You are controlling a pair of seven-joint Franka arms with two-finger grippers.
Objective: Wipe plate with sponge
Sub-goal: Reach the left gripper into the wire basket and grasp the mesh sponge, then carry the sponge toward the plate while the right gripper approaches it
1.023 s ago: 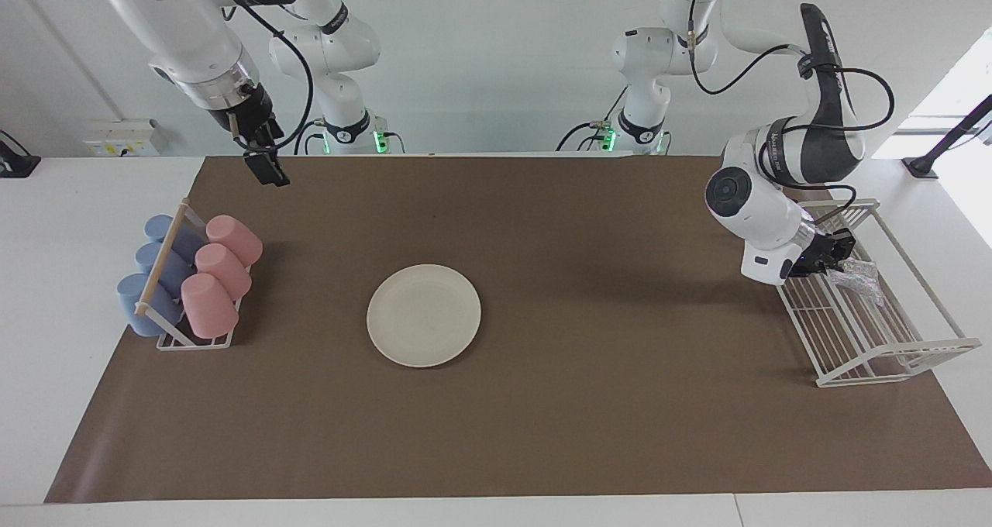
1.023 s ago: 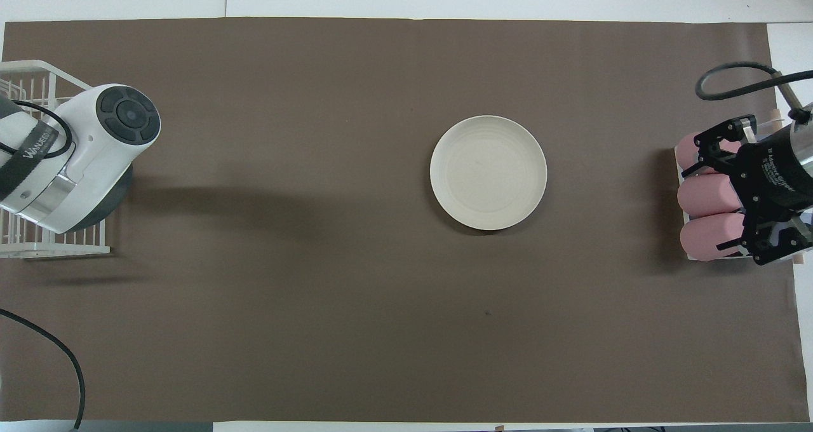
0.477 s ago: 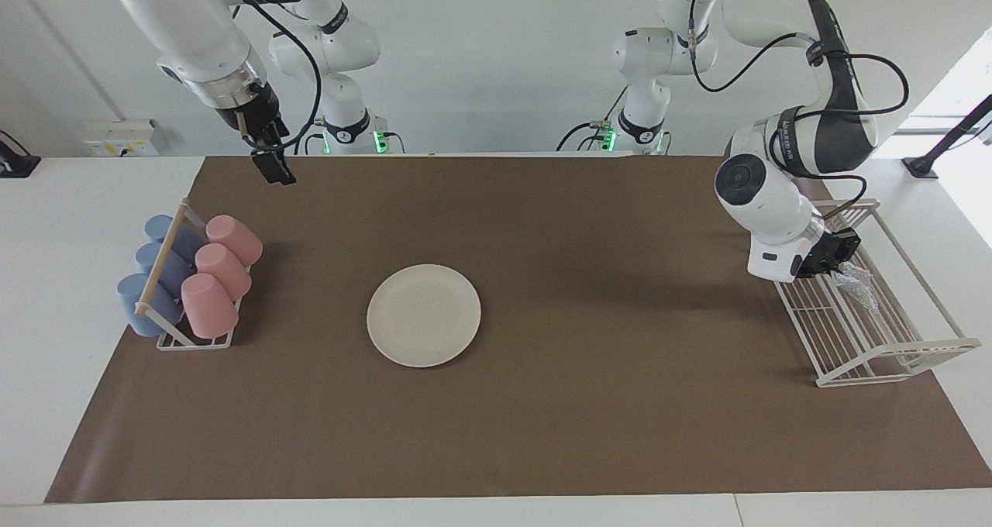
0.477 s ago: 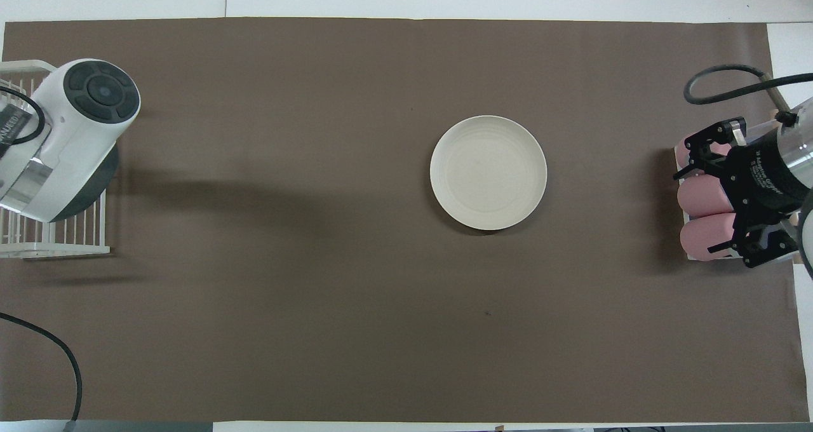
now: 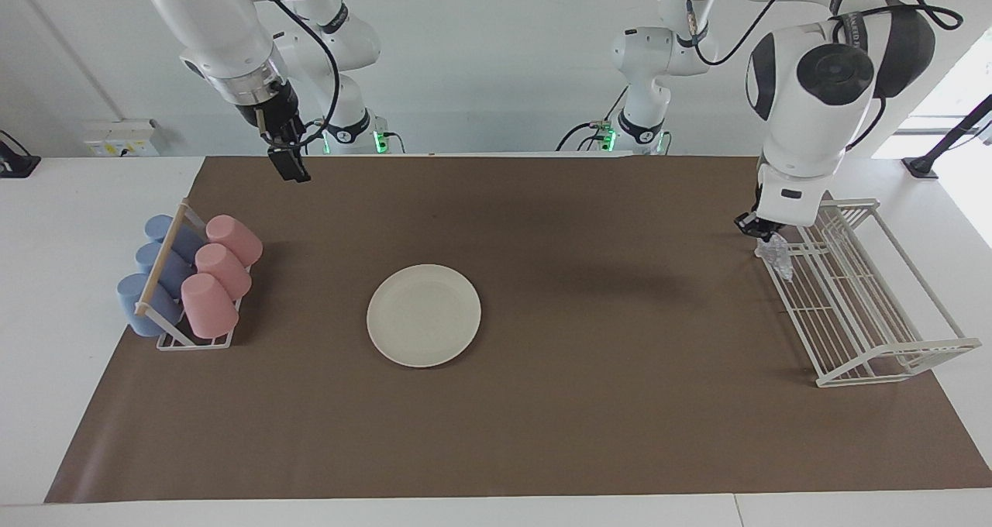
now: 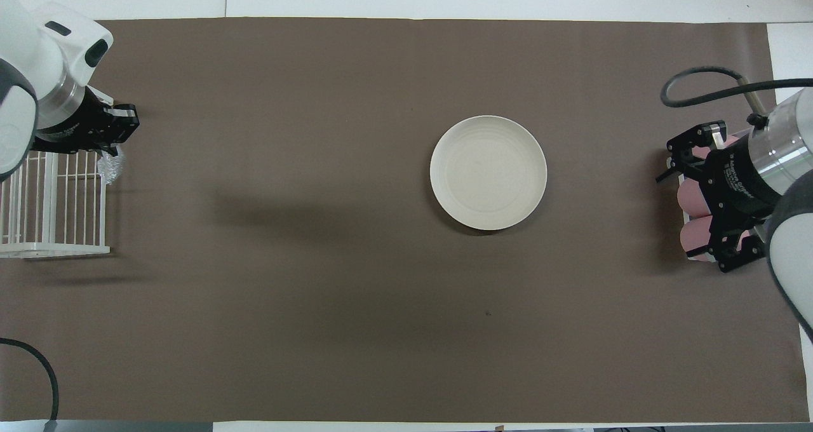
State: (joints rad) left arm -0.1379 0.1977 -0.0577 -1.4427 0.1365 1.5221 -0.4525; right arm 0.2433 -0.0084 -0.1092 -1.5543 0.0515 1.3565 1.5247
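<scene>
The cream plate [image 5: 424,315] [image 6: 488,172] lies flat on the brown mat near the table's middle, with nothing on it. My left gripper [image 5: 763,232] [image 6: 109,141] is shut on the sponge [image 5: 777,260] [image 6: 111,168], a silvery glittery pad that hangs below its fingertips. It is raised over the edge of the white wire rack [image 5: 868,318] [image 6: 51,190], on the side toward the plate. My right gripper [image 5: 288,164] [image 6: 683,206] hangs open and holds nothing, up in the air by the cup rack.
The wire rack stands at the left arm's end of the table. At the right arm's end, a small rack holds pink cups [image 5: 221,267] [image 6: 695,197] and blue cups [image 5: 155,271] lying on their sides. The brown mat [image 5: 620,403] covers most of the table.
My left arm has lifted the sponge up out of the wire rack and swung it toward the rack's edge nearest the plate. My right gripper has drifted a little toward the table's middle.
</scene>
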